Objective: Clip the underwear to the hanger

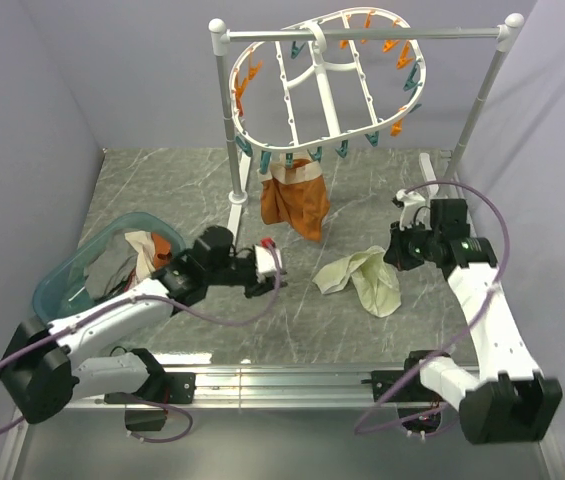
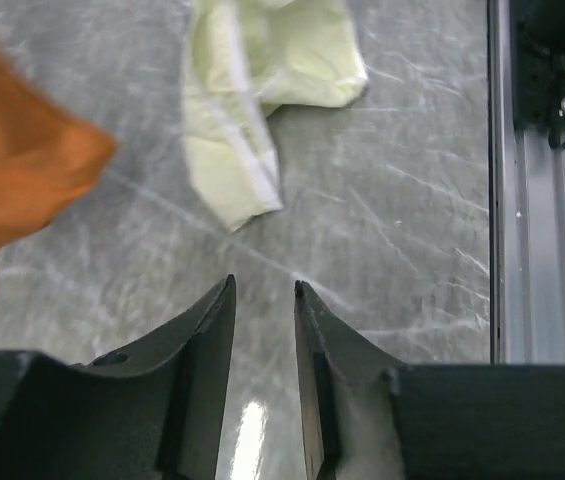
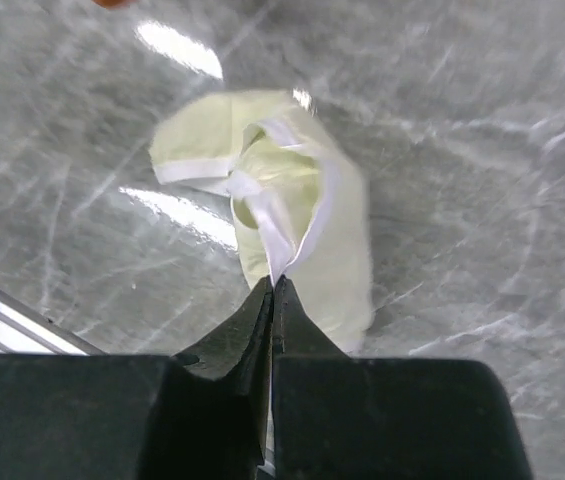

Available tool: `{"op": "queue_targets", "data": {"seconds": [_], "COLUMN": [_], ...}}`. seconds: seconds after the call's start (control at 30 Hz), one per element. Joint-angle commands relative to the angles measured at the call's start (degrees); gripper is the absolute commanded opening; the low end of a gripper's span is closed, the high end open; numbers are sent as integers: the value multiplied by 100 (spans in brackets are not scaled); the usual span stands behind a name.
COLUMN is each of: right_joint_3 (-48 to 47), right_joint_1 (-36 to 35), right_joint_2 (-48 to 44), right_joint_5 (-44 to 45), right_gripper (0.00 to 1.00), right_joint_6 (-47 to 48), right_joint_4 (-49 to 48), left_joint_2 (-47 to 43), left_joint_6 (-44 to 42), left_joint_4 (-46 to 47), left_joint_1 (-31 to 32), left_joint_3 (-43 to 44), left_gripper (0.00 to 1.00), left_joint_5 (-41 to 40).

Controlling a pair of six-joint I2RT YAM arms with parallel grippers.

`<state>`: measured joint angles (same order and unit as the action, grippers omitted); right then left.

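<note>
The right pincer [image 3: 274, 288] has its two dark fingers pressed together, with no gap showing at the tips. A white-trimmed edge of the underwear [image 3: 307, 215] runs straight into those tips and appears nipped between them. The rest of the pale cream-yellow cloth hangs bunched and folded just ahead of the pincer, with some passing under its right finger. It hangs above a grey marbled tabletop [image 3: 482, 150] with bright glare patches ahead and to the left. A metal rail [image 3: 2, 312] crosses close by on the pincer's left.
</note>
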<state>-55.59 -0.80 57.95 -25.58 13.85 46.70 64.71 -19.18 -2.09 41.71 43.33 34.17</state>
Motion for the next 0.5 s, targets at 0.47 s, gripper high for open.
{"op": "queue_targets", "data": {"seconds": [0.47], "right_joint_3": [128], "right_joint_1": [379], "right_joint_2": [1034], "right_joint_5": [80], "right_gripper": [0], "right_joint_6": [180], "right_joint_4": [-433], "left_joint_2": [2739], "left_joint_6": [-3925], "left_joint_4": [2757], "left_joint_1": [1040], "left_joint_3": [-194], "left_gripper": [47], "left_joint_5": [-614]}}
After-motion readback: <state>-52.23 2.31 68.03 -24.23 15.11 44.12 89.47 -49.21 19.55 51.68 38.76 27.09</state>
